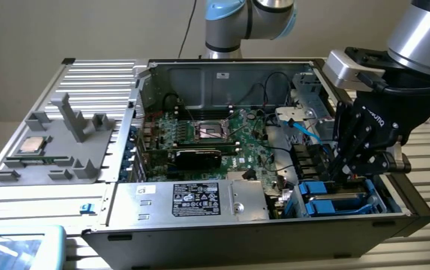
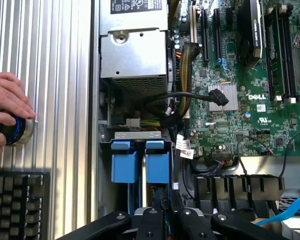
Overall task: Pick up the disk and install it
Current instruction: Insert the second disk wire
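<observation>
My black gripper [image 1: 354, 169], nearly closed on the blue-framed silver-grey disk [image 2: 157, 200], holds it on edge down in the blue-carrier drive bay [image 1: 335, 197].

Black cables [image 2: 190, 100] and power supply box [image 2: 135, 55] just beside the blue drive bay [image 2: 140, 160].
</observation>
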